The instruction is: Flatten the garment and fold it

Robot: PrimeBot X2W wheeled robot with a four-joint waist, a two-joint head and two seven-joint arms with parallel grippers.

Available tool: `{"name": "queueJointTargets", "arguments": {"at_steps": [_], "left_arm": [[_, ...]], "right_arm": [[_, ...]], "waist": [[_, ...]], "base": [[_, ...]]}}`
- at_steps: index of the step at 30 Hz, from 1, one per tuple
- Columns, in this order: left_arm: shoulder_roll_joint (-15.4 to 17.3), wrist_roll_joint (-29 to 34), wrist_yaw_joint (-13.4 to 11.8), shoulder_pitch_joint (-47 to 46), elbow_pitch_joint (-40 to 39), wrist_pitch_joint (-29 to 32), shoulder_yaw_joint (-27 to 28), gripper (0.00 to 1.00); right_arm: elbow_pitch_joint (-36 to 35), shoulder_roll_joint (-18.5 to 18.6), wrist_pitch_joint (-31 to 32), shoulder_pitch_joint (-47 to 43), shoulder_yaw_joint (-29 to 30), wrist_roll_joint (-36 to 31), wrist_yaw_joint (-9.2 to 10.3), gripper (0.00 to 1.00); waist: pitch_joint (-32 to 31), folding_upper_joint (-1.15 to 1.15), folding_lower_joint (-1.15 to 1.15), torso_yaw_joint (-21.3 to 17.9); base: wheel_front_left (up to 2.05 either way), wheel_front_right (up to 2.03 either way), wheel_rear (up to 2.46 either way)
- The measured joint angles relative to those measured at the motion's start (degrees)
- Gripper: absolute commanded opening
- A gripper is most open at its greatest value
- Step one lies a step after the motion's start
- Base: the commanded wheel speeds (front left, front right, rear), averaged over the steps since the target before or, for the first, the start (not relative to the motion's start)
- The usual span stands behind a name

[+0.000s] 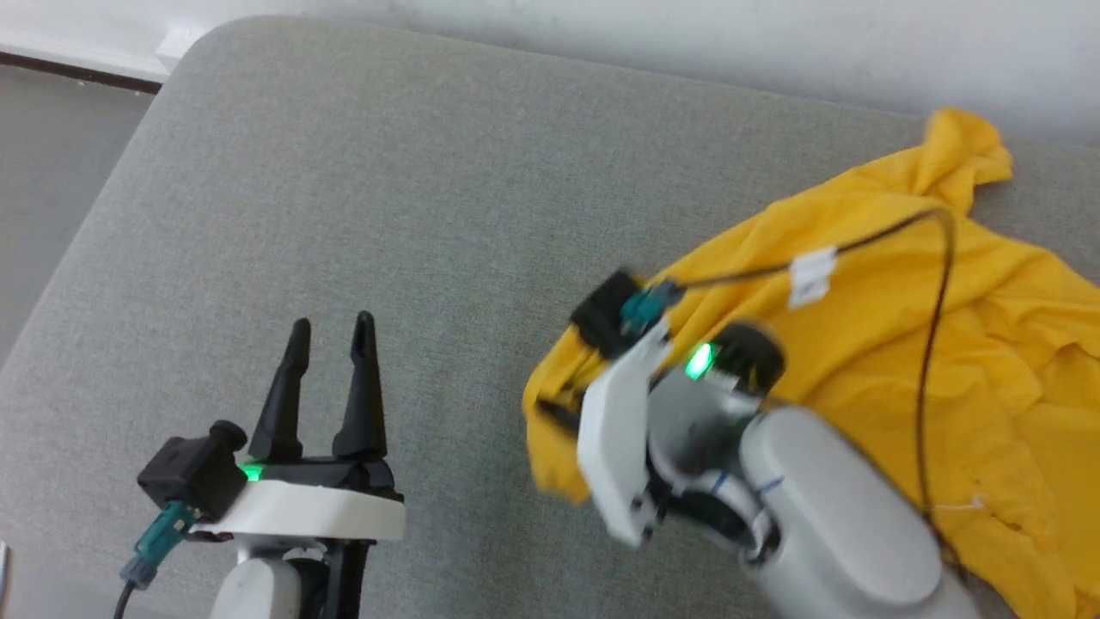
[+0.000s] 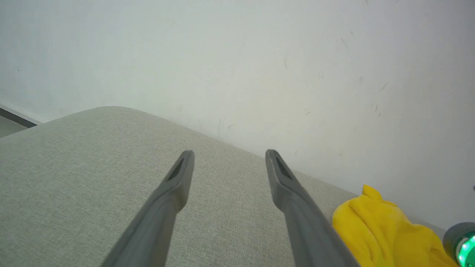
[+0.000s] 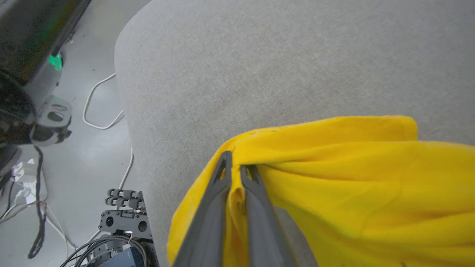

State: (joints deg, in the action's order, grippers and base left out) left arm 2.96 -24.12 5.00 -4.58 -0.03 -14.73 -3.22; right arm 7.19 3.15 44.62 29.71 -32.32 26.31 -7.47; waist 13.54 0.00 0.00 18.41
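Left tool (image 1: 331,331) over grey cushion (image 1: 430,215)

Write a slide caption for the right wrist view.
Right gripper, jaws pinched shut on a fold of the yellow garment, above the grey cushion.

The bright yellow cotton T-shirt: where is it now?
In the head view, the yellow T-shirt lies crumpled at the right of the grey fabric surface, by the white wall; the right gripper pinches its left edge.
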Motion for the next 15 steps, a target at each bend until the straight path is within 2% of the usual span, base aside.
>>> {"name": "queueJointTargets", "arguments": {"at_steps": [1, 2, 3, 4, 10, 15], "left_arm": [[0.0, 0.0, 0.0, 0.1, 0.0, 0.0, 0.4, 1.0], [0.0, 0.0, 0.0, 0.3, 0.0, 0.0, 0.7, 1.0], [0.0, 0.0, 0.0, 0.5, 0.0, 0.0, 1.0, 1.0], [0.0, 0.0, 0.0, 0.8, 0.1, 0.0, 1.0, 1.0], [0.0, 0.0, -0.1, 1.4, 0.4, 0.0, 0.5, 1.0], [0.0, 0.5, -0.1, 3.0, 0.2, 0.0, -0.2, 1.0]], "right_arm": [[0.2, -0.1, -0.6, -1.2, -1.4, 1.1, 0.0, 0.0], [0.9, -0.1, -1.3, -2.3, -2.6, 1.8, 0.01, 0.22], [1.8, -0.1, -2.0, -3.2, -3.8, 2.1, 0.0, 0.51], [2.9, -0.1, -2.9, -3.9, -4.7, 2.1, 0.0, 1.0], [7.3, -0.1, -8.3, -4.8, -5.8, 3.6, 0.0, 1.0], [6.1, -0.3, -14.5, -4.9, 0.6, 3.7, 0.0, 1.0]], "waist": [[-0.2, 0.0, 0.0, 0.0], [-0.3, 0.0, 0.0, 0.0], [-0.5, 0.0, 0.0, 0.0], [-0.6, 0.0, 0.0, 0.1], [-2.1, 0.0, 0.0, 0.4], [-4.0, 0.0, 0.0, -0.4]], "base": [[0.0, 0.0, 0.0], [0.0, 0.0, 0.0], [0.0, 0.0, 0.0], [0.0, 0.0, 0.0], [0.0, 0.0, 0.0], [0.0, 0.0, 0.0]]}}
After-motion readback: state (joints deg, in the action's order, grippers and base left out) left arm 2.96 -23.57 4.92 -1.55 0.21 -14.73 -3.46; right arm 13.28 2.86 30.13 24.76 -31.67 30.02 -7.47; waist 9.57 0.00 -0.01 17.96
